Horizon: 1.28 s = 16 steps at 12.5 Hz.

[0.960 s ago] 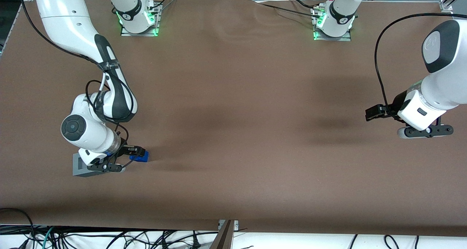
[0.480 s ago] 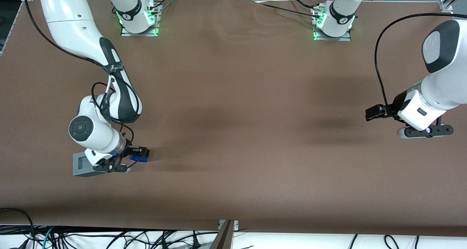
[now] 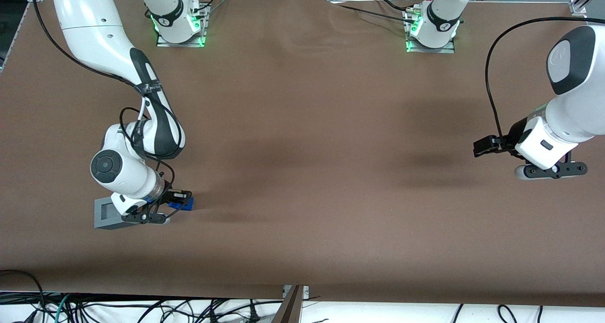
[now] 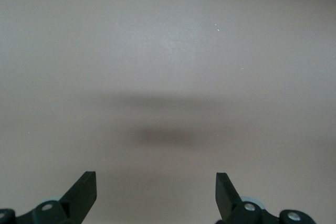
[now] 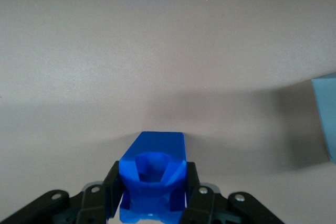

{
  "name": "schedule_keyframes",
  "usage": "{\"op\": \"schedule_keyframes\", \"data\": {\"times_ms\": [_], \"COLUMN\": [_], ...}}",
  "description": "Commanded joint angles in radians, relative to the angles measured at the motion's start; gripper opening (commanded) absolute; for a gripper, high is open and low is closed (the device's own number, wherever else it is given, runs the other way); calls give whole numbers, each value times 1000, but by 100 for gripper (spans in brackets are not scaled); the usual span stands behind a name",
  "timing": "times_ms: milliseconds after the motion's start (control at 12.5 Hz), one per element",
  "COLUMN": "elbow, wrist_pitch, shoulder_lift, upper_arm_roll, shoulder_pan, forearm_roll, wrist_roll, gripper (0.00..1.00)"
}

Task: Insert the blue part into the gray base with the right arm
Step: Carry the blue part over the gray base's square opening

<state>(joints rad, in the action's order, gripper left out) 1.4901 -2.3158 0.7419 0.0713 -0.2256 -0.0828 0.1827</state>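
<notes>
The blue part point(image 3: 185, 203) lies low by the brown table, held between the black fingers of the right arm's gripper point(image 3: 181, 198). In the right wrist view the blue part point(image 5: 153, 178) fills the gap of the gripper point(image 5: 152, 188), with a finger point(image 5: 111, 191) pressed against each side, so it is shut on it. The gray base point(image 3: 105, 214) stands on the table beside the blue part, toward the working arm's end, partly covered by the white wrist. One edge of the gray base point(image 5: 326, 115) shows in the right wrist view.
A brown mat point(image 3: 302, 138) covers the table. Two arm mounts with green lights point(image 3: 179, 27) point(image 3: 431, 32) stand along the edge farthest from the front camera. Cables point(image 3: 142, 309) hang below the near edge.
The right arm's wrist has shifted slightly toward the parked arm's end, and the gripper has settled over the blue part. The gray base has not moved.
</notes>
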Motion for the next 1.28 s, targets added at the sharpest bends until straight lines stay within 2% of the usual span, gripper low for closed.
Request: {"op": "schedule_keyframes", "data": {"times_ms": [0, 160, 400, 800, 1200], "elbow": [-4, -5, -82, -106, -108], "wrist_pitch": [13, 119, 240, 219, 138], "shoulder_lift": [-45, -110, -131, -118, -85], "upper_arm_roll": [5, 19, 100, 105, 97], "shoulder_pan": [6, 12, 34, 146, 195], "forearm_roll": [3, 6, 2, -8, -21], "wrist_roll": [-12, -64, -298, -546, -629], "gripper": [38, 38, 38, 38, 39]}}
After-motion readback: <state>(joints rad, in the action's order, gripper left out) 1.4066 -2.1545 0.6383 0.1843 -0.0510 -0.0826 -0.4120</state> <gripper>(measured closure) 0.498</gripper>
